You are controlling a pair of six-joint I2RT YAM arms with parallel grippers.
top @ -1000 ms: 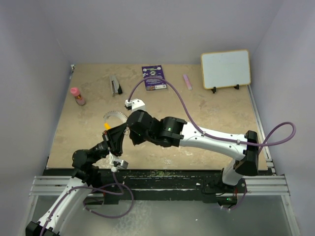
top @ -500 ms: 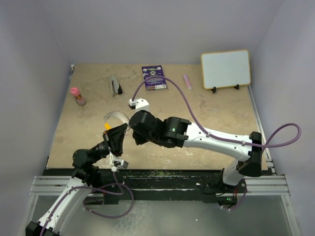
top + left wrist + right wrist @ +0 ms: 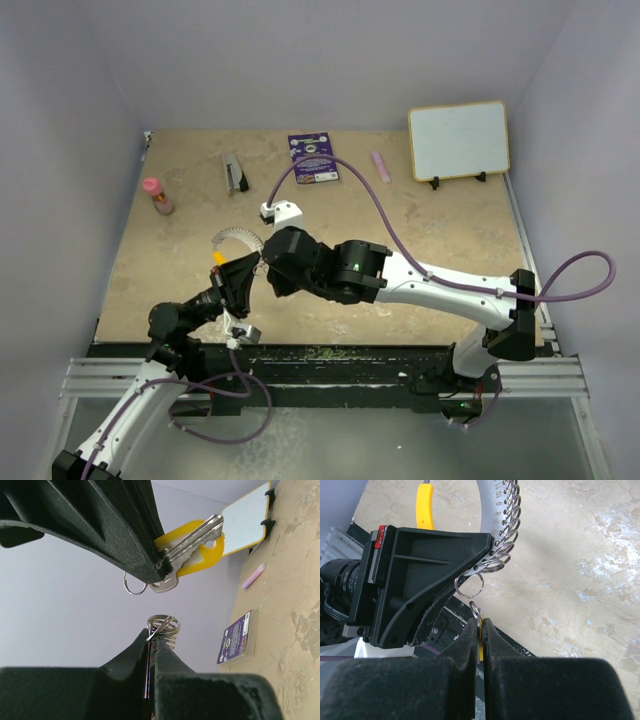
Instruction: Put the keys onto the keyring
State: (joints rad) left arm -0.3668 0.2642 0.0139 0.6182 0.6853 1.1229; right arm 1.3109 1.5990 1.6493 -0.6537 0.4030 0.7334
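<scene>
Key (image 3: 192,542): silver, yellow tag. Keyring (image 3: 164,625): silver coils. Table (image 3: 450,225): mottled beige. Box or book: purple. Board (image 3: 458,140): white, tan frame. Bottle (image 3: 158,197): pink. Stick (image 3: 381,166): pink.

Yellow-tagged keys (image 3: 199,549) near coiled keyring (image 3: 163,626)

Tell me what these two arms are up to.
They are working together in mid-air above the table. The left gripper is shut on the coiled end of the keyring. The right gripper is shut on a yellow-tagged key and holds it close to that coil. The two tips nearly meet, but the key does not look threaded on yet.
</scene>
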